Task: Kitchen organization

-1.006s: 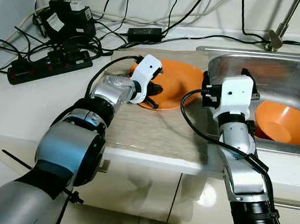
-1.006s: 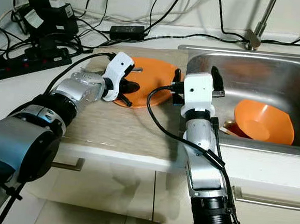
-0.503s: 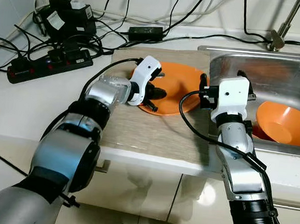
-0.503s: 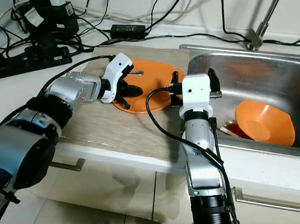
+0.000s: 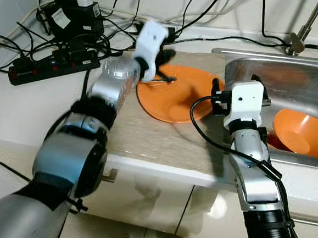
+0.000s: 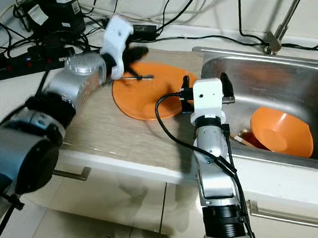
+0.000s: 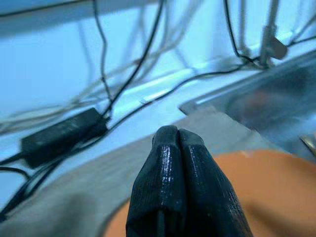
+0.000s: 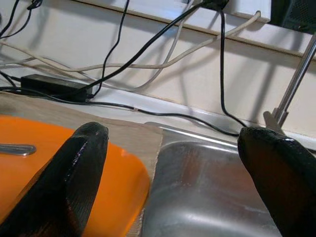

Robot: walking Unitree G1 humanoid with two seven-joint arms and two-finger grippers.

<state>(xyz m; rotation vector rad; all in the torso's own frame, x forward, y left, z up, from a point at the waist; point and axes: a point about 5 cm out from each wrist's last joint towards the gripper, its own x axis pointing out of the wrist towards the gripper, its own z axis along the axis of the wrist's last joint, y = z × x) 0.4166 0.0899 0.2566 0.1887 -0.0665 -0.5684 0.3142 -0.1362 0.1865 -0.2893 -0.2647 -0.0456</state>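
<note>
The orange plate [image 5: 177, 93] is left flat on the mat [image 5: 163, 138] beside the sink [image 5: 294, 74], a utensil [image 6: 134, 78] lying on it. The left gripper [image 6: 132, 55] is raised above its far edge, jaws clenched empty (tips pressed together). The right gripper [image 8: 177, 182] is held released at the sink edge, likely ready for the orange bowl [image 5: 304, 133].

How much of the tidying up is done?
Not much looks finished. One orange bowl sits in the sink. The left gripper, shut, is above the orange plate with a utensil on it. The right gripper waits open beside it.
</note>
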